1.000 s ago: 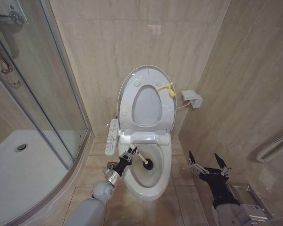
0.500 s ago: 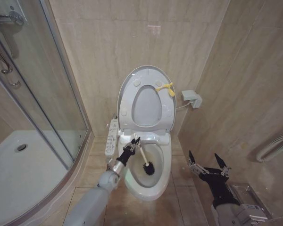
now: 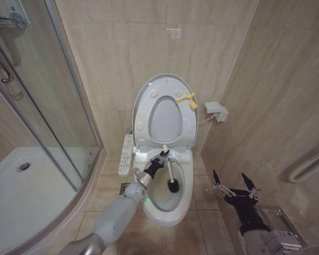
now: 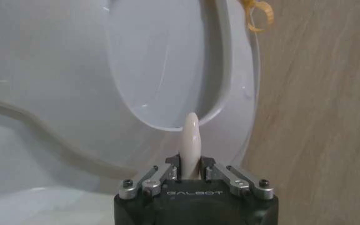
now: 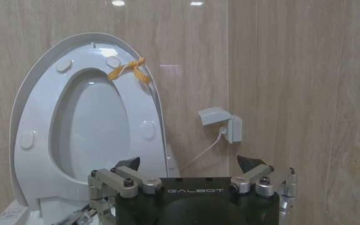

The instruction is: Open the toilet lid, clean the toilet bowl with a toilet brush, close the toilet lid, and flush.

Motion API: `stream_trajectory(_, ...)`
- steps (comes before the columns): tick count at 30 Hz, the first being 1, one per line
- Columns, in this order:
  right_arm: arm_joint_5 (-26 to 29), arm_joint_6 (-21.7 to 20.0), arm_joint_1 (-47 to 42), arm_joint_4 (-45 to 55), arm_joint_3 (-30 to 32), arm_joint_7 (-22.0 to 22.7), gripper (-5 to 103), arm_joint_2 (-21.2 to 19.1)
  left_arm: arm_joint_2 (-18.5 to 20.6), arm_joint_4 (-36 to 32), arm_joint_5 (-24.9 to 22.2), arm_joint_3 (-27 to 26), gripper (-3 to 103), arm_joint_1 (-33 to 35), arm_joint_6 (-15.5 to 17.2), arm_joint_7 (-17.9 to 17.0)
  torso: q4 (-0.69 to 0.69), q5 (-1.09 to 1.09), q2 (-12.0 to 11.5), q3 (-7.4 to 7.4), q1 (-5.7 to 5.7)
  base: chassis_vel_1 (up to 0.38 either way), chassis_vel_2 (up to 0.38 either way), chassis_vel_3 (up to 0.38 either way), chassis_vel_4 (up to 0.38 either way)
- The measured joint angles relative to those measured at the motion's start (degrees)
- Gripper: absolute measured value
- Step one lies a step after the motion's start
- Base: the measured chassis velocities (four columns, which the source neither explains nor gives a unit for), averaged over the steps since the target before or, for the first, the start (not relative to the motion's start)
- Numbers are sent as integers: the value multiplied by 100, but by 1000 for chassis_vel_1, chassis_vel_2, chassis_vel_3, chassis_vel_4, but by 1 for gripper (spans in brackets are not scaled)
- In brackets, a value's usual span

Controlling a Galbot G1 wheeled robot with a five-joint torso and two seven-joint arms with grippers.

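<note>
— From the head view, what had just changed?

— My left gripper [image 3: 162, 158] had moved up from the bowl's near-left side toward the back rim, and the toilet brush [image 3: 169, 175] went with it, its dark head now deep in the toilet bowl [image 3: 176, 208] toward the right wall. The toilet lid [image 3: 142, 98] stood raised against the wall, seat up with it. I'd judge the scrubbing was under way, with the right side of the bowl being reached.

— And your left wrist view?

— My fingers [image 4: 165, 172] were clamped snugly on the brush handle [image 4: 191, 145], its cream tip poking out past them toward the raised lid [image 4: 48, 70].

— The right wrist view?

— My right gripper [image 5: 189, 166] hung idle off to the right of the toilet, fingers spread wide and holding nothing, facing the lid [image 5: 42, 75] and its yellow tag [image 5: 129, 69].
</note>
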Motion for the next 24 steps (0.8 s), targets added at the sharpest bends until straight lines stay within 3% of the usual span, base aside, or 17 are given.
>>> stream_trajectory(5,0,0,0,0,0,0,100,0,-31,50,124,5,20,65,-74,64,-1,-1,0,-1,0,0,0,0,0)
stream_trajectory(21,0,0,0,0,0,0,100,0,1008,-1375,-34,6,20,882,159,-210,0,-2,1,-1,-1,0,0,0,0)
stream_trajectory(24,0,0,0,0,0,0,100,0,1240,-1683,269,-49,20,1138,171,-351,0,-4,1,-1,-1,0,0,0,0)
